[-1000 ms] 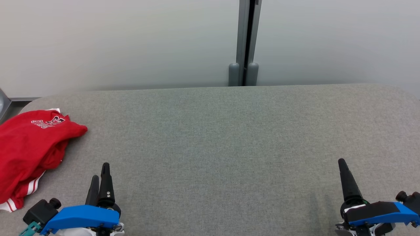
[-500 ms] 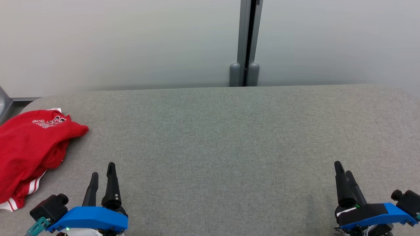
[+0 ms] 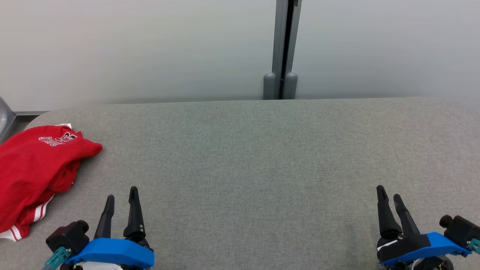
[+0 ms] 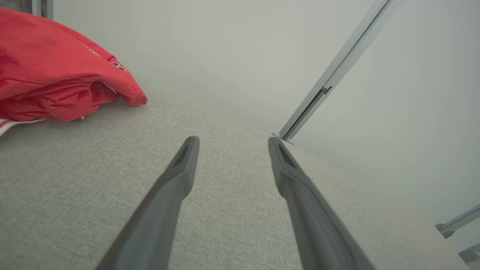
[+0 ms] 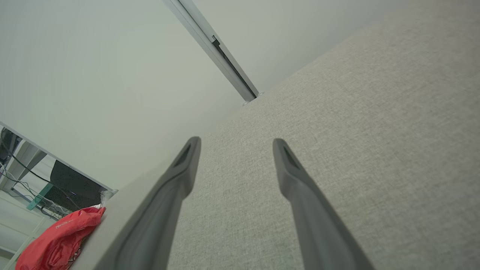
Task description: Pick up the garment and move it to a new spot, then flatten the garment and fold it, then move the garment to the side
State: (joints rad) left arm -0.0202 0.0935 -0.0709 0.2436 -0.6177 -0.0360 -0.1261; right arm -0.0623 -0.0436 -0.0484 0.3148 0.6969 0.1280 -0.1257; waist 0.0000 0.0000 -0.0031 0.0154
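The garment [image 3: 32,170] is a red shirt with white lettering and white-striped trim, lying crumpled at the left end of the grey fabric table [image 3: 247,157]. It also appears as a bunched red heap [image 4: 56,75] at the upper left of the left wrist view and far off [image 5: 60,240] at the lower left of the right wrist view. My left gripper [image 3: 122,193] stands open near the front edge, a little right of the garment and apart from it. At the front right, my right gripper [image 3: 389,192] is open too, with nothing between its fingers.
A pale wall runs behind the table, split by a grey vertical post [image 3: 283,48] with two rounded stubs at its foot. The table's left end curves off beside the garment. Shelving and cables [image 5: 22,172] show beyond that end.
Both wrists have rolled, so each gripper's two fingers now show side by side and spread. The left gripper has shifted slightly right and the right slightly left. The garment lies as before.
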